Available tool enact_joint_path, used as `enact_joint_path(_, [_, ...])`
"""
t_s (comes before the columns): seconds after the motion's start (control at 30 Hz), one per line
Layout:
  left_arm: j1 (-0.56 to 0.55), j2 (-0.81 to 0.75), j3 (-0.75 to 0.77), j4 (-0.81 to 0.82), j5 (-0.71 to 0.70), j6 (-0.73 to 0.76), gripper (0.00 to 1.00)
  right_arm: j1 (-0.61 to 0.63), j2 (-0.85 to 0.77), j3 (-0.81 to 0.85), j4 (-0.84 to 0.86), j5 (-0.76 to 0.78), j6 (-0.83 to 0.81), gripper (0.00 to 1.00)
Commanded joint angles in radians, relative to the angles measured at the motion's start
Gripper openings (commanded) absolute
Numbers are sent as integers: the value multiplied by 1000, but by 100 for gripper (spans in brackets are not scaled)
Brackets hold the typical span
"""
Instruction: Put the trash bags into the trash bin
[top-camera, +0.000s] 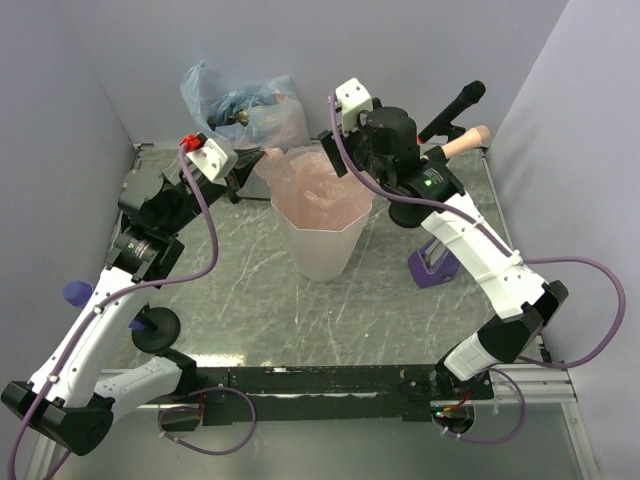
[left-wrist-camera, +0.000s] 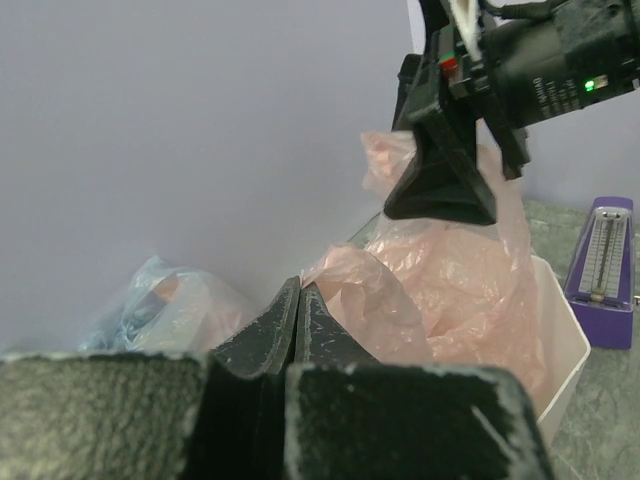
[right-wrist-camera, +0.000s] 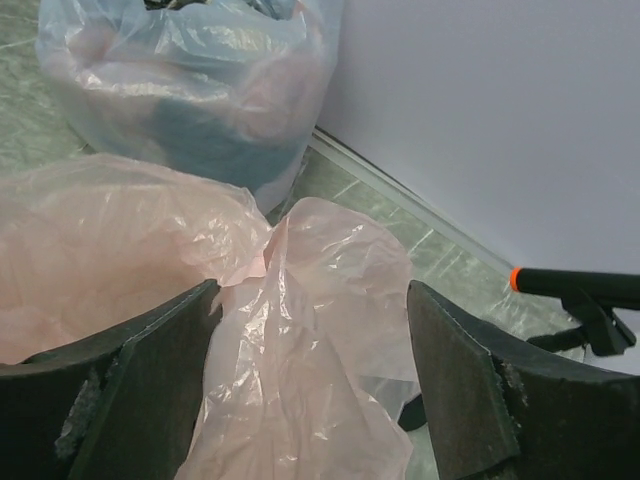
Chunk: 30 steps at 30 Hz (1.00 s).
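Fingers (right-wrist-camera: 150, 385) of right gripper (right-wrist-camera: 312, 295) gape around bag (right-wrist-camera: 335, 250); left gripper (left-wrist-camera: 300, 287) pinches it.

Table (top-camera: 250, 300) – grey-green marbled top w/ pale veins, metal frame at the edges, walls on 3 sides. Standing on it approx centre, toward the back: white faceted trash bin (top-camera: 325, 250), upright. Back-left corner: stuffed clear-bluish bag (top-camera: 240, 105), against the wall, near the bin's rear. Right of the bin, apart from it: purple box (top-camera: 430, 268) w/ a scale on its face. Back-right: black rod (right-wrist-camera: 580, 285) w/ orange band – can't tell what it is. Near edge: black rail (top-camera: 330, 380) running across.
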Motion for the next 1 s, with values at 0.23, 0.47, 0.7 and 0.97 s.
enact_joint_path(0.23, [-2, -26, 23, -52, -9, 60, 1, -96, -152, -77, -85, -33, 76, 41])
enact_joint_path(0.47, [1, -84, -17, -111, -63, 271, 1, -248, -216, -73, -115, -304, 181, 13])
enact_joint_path(0.7, [15, -191, -54, -315, 43, 517, 1, -257, -329, -237, -94, -513, 221, 5])
enact_joint_path(0.97, [15, -293, -144, -398, 104, 652, 0, -256, -415, -369, -63, -707, 270, 0])
